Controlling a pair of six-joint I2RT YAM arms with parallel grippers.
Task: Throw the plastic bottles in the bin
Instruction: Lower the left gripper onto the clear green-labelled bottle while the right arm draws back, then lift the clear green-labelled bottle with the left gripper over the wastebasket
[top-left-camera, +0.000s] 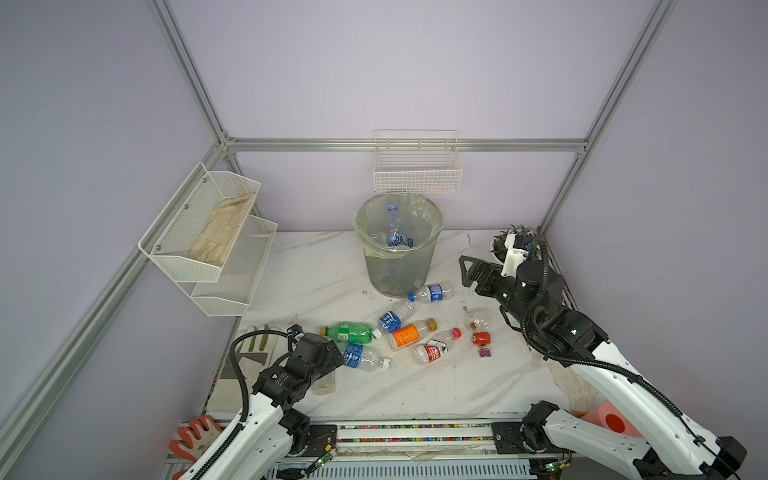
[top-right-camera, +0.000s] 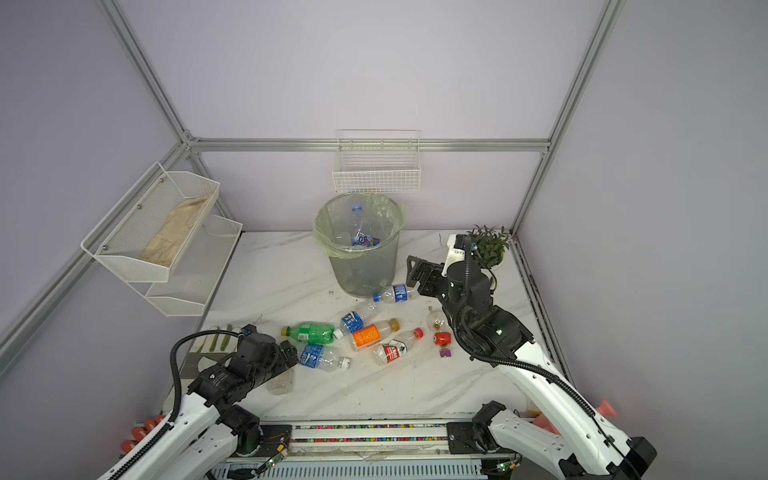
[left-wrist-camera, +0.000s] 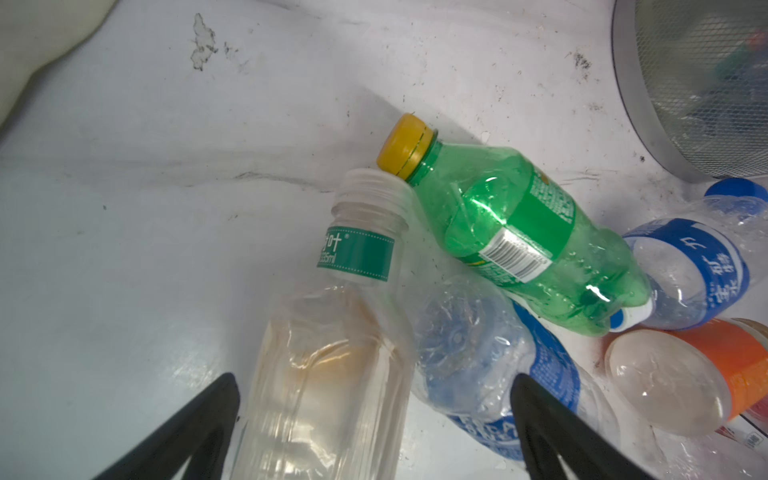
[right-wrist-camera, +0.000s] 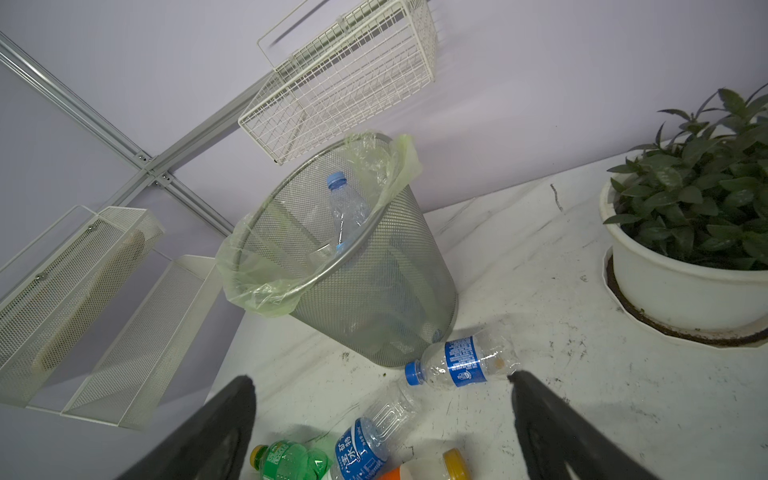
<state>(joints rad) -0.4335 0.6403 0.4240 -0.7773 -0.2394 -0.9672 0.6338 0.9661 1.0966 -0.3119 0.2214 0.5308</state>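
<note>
Plastic bottles (top-left-camera: 409, 334) lie scattered on the worktop (top-left-camera: 415, 395) in front of the bin (top-left-camera: 397, 266), which holds more. Left gripper (left-wrist-camera: 374, 376): jaws wide, straddling a clear bottle (left-wrist-camera: 332, 399). Right gripper (right-wrist-camera: 380, 376): jaws wide, empty, near the bin.

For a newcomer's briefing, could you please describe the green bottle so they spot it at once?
Find the bin at the table's back. Bottles lie clustered in front of it; the green bottle is at the cluster's left. It alone is green-bodied, with a yellow cap.
</note>
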